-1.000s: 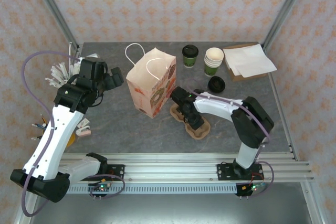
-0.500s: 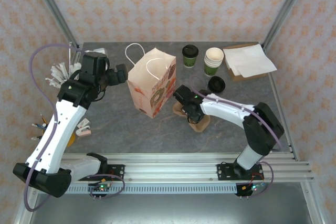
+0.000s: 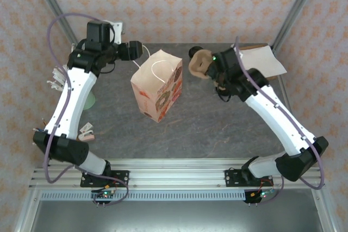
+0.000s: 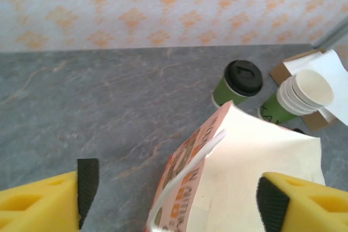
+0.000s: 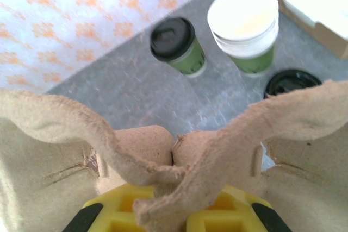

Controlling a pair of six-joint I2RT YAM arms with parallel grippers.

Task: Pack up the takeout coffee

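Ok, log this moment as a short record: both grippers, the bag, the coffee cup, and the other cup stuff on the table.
left gripper: open, fingers by the bag's left handle
right gripper: shut on the cardboard cup carrier, held above the table
paper bag: upright, mouth open, mid-table
lidded green cup: upright on the table, lid on, not in the carrier
cup stack: lidless, beside the lidded cup
loose black lid: flat on the table by the stack
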